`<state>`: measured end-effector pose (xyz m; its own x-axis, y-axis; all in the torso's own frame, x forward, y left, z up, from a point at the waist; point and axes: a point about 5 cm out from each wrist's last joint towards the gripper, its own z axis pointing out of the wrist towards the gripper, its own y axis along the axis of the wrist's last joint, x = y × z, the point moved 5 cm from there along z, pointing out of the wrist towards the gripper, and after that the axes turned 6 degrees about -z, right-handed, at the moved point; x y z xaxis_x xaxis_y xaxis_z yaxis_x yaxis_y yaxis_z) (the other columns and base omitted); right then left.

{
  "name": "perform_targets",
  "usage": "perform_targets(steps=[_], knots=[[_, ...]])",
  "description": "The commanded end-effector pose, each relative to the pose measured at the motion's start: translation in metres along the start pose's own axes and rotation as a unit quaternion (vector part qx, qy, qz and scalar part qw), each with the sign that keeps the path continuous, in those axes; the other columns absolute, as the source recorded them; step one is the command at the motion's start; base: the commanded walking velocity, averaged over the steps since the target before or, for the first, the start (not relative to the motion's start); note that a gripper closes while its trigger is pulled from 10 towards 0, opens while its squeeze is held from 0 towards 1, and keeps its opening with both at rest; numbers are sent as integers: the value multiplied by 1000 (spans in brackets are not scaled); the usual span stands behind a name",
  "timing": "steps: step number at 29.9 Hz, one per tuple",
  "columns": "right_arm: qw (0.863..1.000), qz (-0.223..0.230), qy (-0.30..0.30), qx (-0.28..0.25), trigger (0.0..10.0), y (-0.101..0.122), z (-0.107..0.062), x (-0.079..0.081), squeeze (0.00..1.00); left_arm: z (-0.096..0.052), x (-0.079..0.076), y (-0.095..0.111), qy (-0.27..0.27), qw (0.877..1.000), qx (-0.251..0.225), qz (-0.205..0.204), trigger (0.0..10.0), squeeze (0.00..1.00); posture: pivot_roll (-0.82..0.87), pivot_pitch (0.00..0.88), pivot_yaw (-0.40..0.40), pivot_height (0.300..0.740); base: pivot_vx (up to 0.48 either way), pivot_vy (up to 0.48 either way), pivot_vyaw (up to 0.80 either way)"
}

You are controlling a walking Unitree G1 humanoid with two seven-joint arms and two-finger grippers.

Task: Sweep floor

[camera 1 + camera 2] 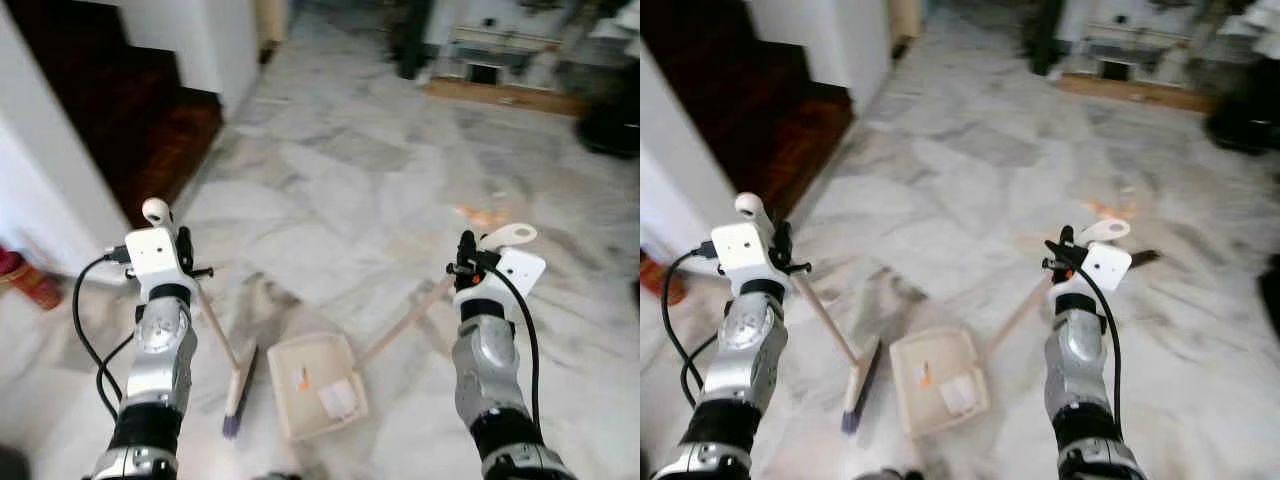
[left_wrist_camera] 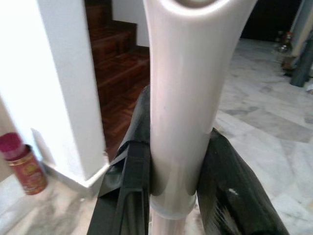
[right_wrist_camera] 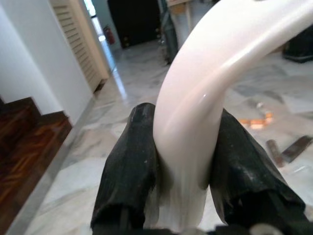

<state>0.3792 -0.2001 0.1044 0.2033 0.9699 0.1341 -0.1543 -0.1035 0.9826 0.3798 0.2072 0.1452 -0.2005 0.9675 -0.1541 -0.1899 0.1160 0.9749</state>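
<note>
Marble floor (image 1: 340,170) in grey and white spreads ahead, with dark wooden stairs (image 1: 150,110) beside a white wall (image 1: 40,170) on the robot's left. The left pincer (image 2: 178,161) pinches the pale handle of a broom (image 1: 235,385), whose brush head rests on the floor just left of the dustpan (image 1: 315,385). The right pincer (image 3: 183,161) pinches the white curved handle end of the dustpan, which sits flat on the floor between the arms with scraps inside. Orange bits (image 1: 482,215) lie farther ahead. A red can (image 2: 24,164) stands by the wall.
</note>
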Motion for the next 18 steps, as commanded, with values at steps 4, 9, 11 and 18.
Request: perform_targets(steps=[4,9,11,18], knots=[[1000,-4,-3,-23,10000,13,5,-3,0,3,-6,12,-10,1000,-21,-3,10000,0,72,113,-44,740,0,0,756],[1000,-3,-3,-23,10000,13,5,-3,0,2,-7,12,-10,1000,-20,-3,10000,0,71,113,-45,740,0,0,666],[1000,-3,-3,-23,10000,13,5,-3,0,2,-7,12,-10,1000,-19,-2,10000,0,72,113,-45,740,0,0,634],[1000,-3,-2,-22,10000,12,5,-2,0,2,-7,12,-11,1000,-19,-3,10000,0,76,115,-46,740,0,0,729]])
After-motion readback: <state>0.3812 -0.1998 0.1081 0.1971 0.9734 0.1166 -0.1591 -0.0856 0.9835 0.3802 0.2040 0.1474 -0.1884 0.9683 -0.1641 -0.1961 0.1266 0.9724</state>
